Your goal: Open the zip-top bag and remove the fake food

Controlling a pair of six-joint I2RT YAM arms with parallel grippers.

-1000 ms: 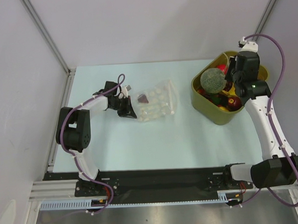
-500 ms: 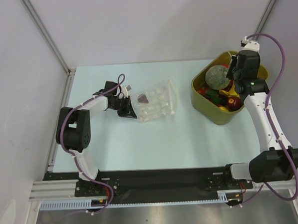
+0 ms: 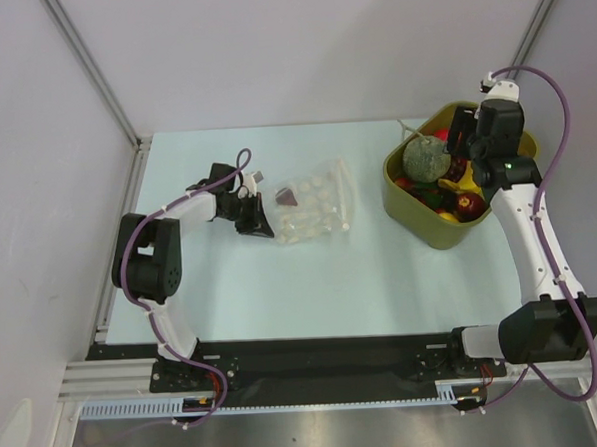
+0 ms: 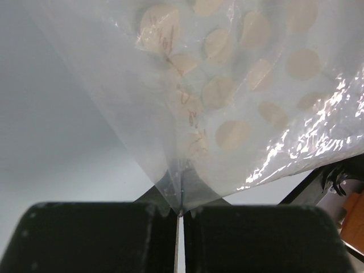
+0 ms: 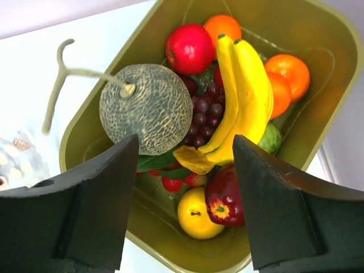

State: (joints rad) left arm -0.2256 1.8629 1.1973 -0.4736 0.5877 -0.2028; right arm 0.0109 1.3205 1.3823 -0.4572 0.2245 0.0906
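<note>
- Film of the zip-top bag (image 3: 316, 208) looks thin, light and slippery; it lies flat, left of the tub (image 3: 434, 234)
- left gripper (image 4: 181, 213) pinches its corner; zip edge likely holds better
- right gripper (image 5: 185, 148) spread over the tub

Upper zip-top bag (image 4: 227, 85) off-frame.

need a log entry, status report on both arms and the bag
Left gripper shut on the zip-top bag edge; maroon piece inside. Right gripper open over the melon in the olive tub. Nothing blocking.
</note>
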